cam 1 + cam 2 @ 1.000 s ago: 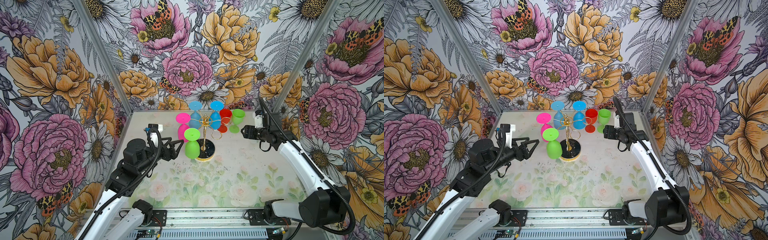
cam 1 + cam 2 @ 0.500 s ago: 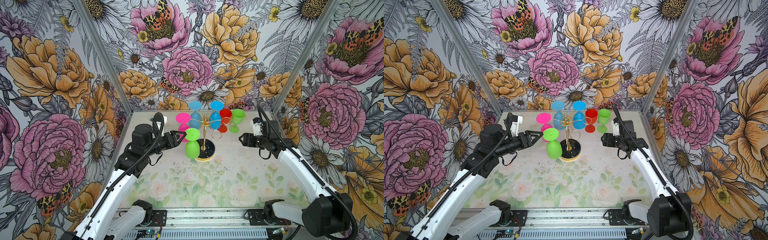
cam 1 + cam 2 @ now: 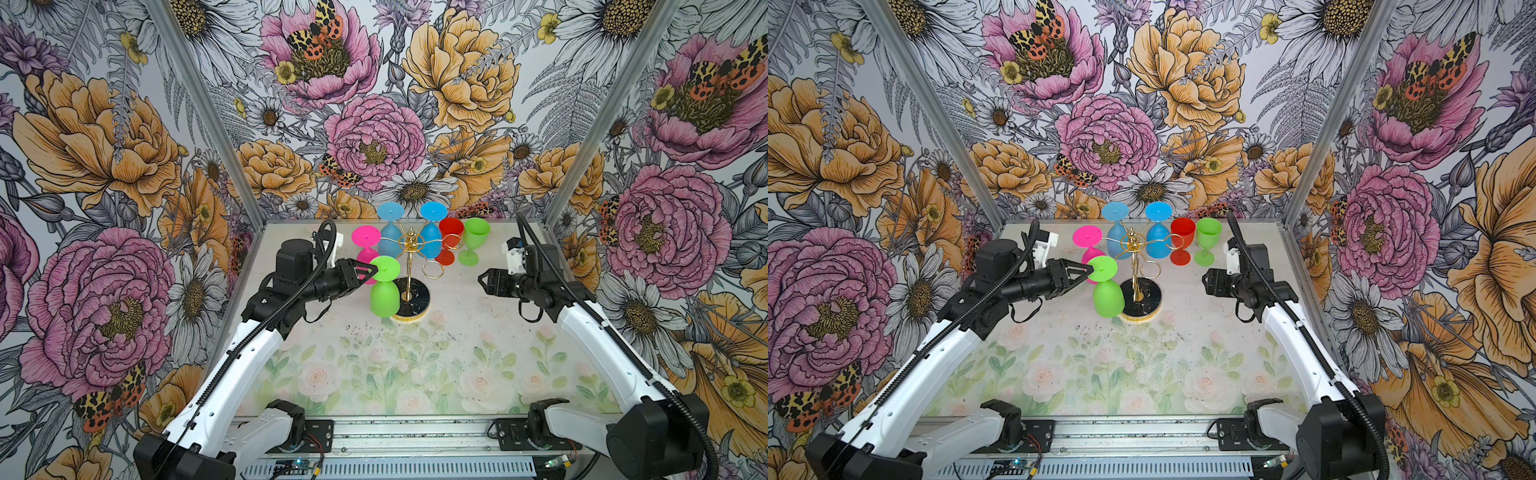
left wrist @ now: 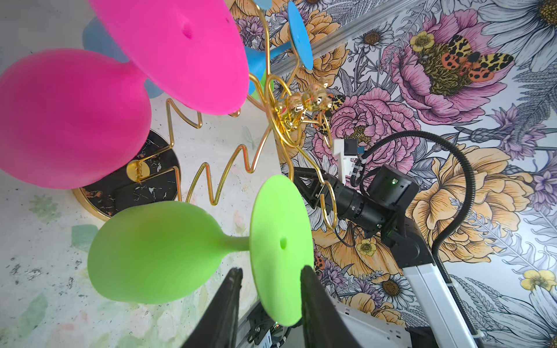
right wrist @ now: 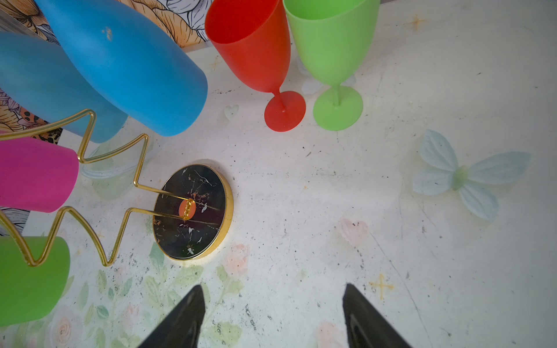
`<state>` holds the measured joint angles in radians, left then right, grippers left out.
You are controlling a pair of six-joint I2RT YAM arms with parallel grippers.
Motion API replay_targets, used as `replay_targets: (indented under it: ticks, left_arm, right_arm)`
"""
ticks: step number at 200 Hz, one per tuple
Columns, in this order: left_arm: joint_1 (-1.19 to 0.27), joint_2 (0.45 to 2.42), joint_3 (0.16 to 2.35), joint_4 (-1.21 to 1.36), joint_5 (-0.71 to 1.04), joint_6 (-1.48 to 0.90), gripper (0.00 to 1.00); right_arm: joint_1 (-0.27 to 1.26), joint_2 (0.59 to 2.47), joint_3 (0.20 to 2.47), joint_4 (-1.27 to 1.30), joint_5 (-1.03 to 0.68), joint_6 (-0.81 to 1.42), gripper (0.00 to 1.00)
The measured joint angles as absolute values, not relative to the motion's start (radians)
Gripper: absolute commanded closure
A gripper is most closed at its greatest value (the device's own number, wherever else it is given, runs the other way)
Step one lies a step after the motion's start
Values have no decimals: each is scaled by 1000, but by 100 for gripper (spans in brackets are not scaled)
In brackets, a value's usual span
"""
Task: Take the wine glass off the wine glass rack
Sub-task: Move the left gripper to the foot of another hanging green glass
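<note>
Now, I see the left gripper reaching in from the left to the wine glass rack, which stands in the far middle of the table. The green wine glass hangs upside down on the near-left arm of the rack, with its foot on top and its bowl low, near the round black base.

In the left wrist view the jaws stand partly open, one on each side of the foot of this glass. One finger looks to be against the disc, while beside the other finger I see a narrow gap. I cannot confirm any firm hold on the glass, and it hangs on its wire arm.

A pink glass hangs on the left arm, a little farther back, and two blue glasses hang on the far side. A red glass and a second green glass stand upright on the table, just beside each other, at the far right of the rack.

The right gripper hovers on the right, well apart from the rack. Its jaws are wide and there is nothing between them.
</note>
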<state>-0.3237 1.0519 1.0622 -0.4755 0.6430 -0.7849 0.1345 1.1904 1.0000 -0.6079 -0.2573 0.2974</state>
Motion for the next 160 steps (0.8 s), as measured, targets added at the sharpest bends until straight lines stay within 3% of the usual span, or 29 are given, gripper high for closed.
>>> replay_targets:
  ticks: [160]
  left_arm:
    - [-321, 1068, 1063, -475, 669, -828, 88]
  right_arm:
    - [134, 1159, 982, -600, -257, 302, 27]
